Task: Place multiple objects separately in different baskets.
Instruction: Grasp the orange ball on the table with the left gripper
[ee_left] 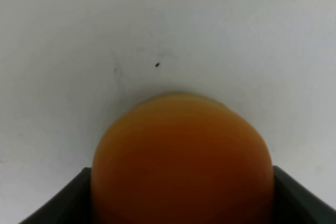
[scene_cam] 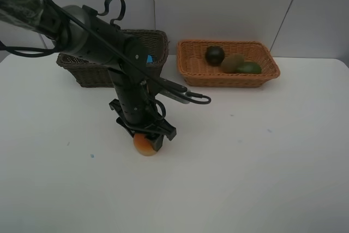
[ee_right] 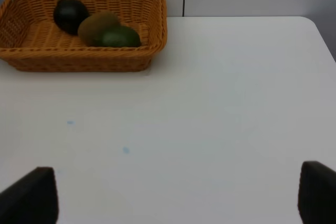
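Two baskets: the orange basket at one o'clock holds three fruits; the left gripper straddles one orange fruit, grip unclear; the right gripper gapes.

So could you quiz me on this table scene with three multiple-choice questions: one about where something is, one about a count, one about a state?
1. Where is the orange-red round fruit?
A. in the light orange basket
B. on the white table, under the left gripper
C. in the dark brown basket

2. How many items lie in the light orange basket?
A. one
B. three
C. five

3. How does the right gripper stand?
A. open, holding nothing
B. shut on a marker
C. shut on a lime

Answers: 1 B, the left gripper straddles it on the table. 2 B, mangosteen, kiwi, lime. 3 A, fingertips far apart over bare table.
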Available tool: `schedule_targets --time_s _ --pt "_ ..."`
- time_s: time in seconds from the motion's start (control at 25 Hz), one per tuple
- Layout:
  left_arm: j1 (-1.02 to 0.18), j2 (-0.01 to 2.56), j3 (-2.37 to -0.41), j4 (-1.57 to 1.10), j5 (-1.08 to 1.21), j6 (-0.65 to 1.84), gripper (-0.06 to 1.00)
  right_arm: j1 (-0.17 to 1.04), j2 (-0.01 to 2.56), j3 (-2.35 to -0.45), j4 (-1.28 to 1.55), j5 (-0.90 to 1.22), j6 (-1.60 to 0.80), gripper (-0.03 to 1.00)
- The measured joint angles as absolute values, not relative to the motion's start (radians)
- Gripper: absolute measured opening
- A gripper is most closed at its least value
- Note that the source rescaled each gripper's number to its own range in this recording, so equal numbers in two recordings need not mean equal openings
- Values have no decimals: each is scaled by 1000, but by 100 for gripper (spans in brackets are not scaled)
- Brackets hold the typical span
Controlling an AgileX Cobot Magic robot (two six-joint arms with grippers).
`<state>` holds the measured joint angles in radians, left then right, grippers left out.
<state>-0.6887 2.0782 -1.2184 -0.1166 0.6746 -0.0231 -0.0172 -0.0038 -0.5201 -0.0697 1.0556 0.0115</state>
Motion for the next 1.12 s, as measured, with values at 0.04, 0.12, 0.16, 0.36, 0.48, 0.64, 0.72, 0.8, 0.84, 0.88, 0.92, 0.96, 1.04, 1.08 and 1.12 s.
schedule_targets --time_s 0.04,0.12,0.16,0.36,0.48,0.64,0.72,0.8,0.84,0.88,0.92,0.96,1.04,1.08,1.12 --pt "-689 2078 -1218 -117 675 -24 70 -17 -4 -520 -70 1056 11 100" --pt "-689 2078 -1218 -117 674 -24 70 -17 -4 -520 -70 1056 11 100" --pt "-689 2078 -1218 -117 674 -24 70 -17 -4 -520 -70 1056 11 100" --pt "-689 2078 -1218 -118 674 -24 70 -17 -4 -520 -70 1056 11 100" --pt "-689 2078 -1218 -118 674 -24 70 -17 -4 -520 -70 1056 11 100" --pt "-689 2078 -1218 -118 674 -24 70 -17 -4 -520 -70 1056 11 100" --pt "-689 2078 -1218 -118 674 -24 70 -17 -4 -520 -70 1056 11 100" --pt "-689 2078 -1218 -119 675 -24 70 -17 -4 -520 -70 1056 11 100" --pt "-689 2078 -1218 -119 675 -24 70 -17 -4 -520 -70 1056 11 100" --pt "-689 2078 -1220 -119 680 -24 70 -17 -4 -520 -70 1056 11 100" --pt "-689 2078 -1224 -119 687 -24 70 -17 -4 -520 -70 1056 11 100" --pt "-689 2078 -1231 -119 699 -24 70 -17 -4 -520 -70 1056 11 100" --pt "-689 2078 -1252 -120 723 -24 70 -17 -4 -520 -70 1056 11 100" --pt "-689 2078 -1262 -120 739 -24 70 -17 -4 -520 -70 1056 11 100" --pt "-689 2078 -1277 -120 759 -24 70 -17 -4 -520 -70 1056 11 100"
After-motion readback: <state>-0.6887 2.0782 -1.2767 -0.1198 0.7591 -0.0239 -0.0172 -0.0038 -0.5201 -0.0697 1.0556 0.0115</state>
